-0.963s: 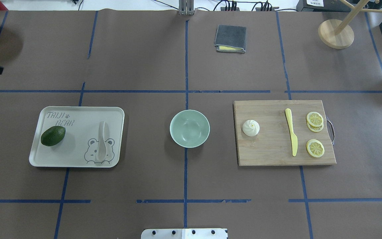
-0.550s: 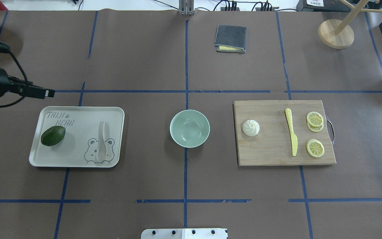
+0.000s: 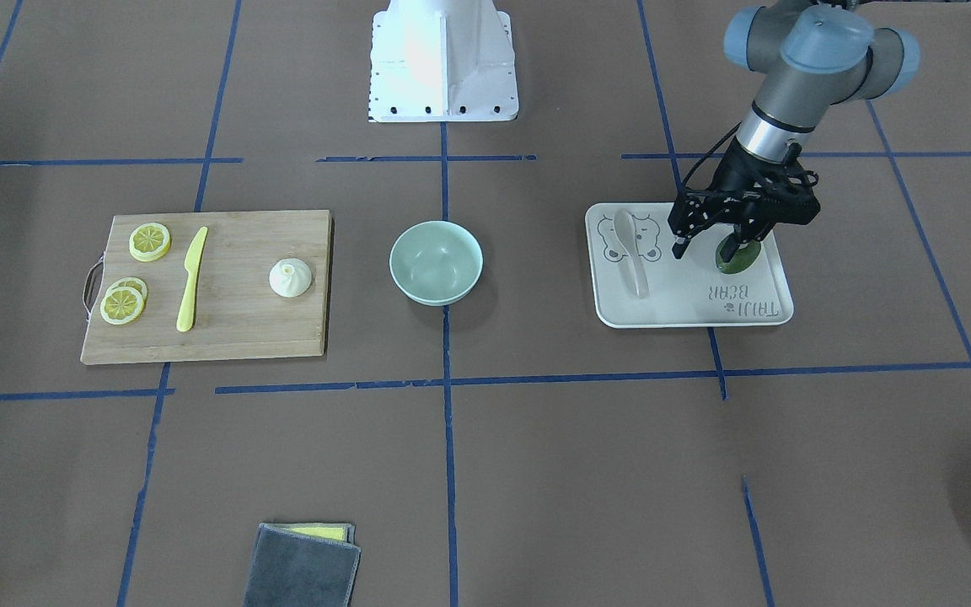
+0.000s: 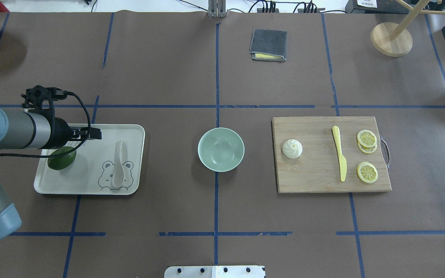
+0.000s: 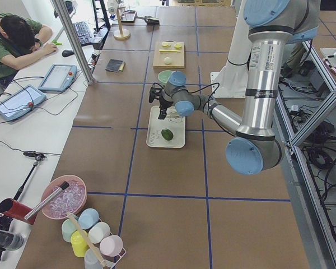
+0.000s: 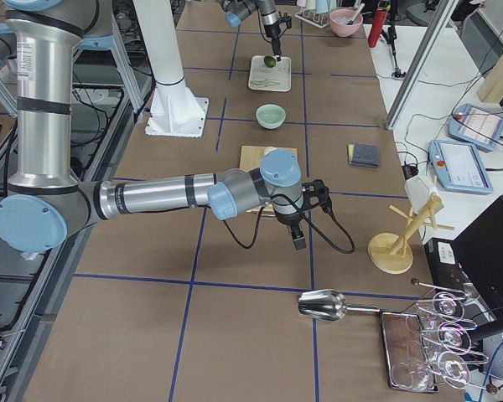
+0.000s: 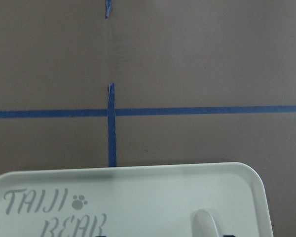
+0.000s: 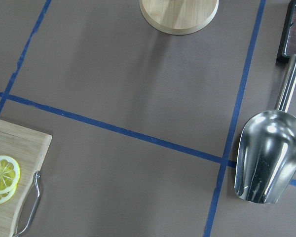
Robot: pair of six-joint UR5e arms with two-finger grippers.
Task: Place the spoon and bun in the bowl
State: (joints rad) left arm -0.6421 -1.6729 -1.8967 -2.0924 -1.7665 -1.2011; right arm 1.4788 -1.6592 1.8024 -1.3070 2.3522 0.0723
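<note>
The off-white spoon lies on the pale tray, over the bear print; it also shows in the front view, and its handle tip shows in the left wrist view. The white pleated bun sits on the left part of the wooden board. The mint-green bowl stands empty at the table's middle. My left gripper is open and empty above the tray, between the spoon and a dark green fruit. My right gripper shows only in the right side view; it is empty, but I cannot tell whether it is open.
A yellow plastic knife and lemon slices lie on the board. A folded grey cloth and a wooden stand base are at the far side. A metal scoop lies at the right edge.
My left arm has come in from the left edge and now hangs over the tray. The spoon, bun and bowl have not moved.
</note>
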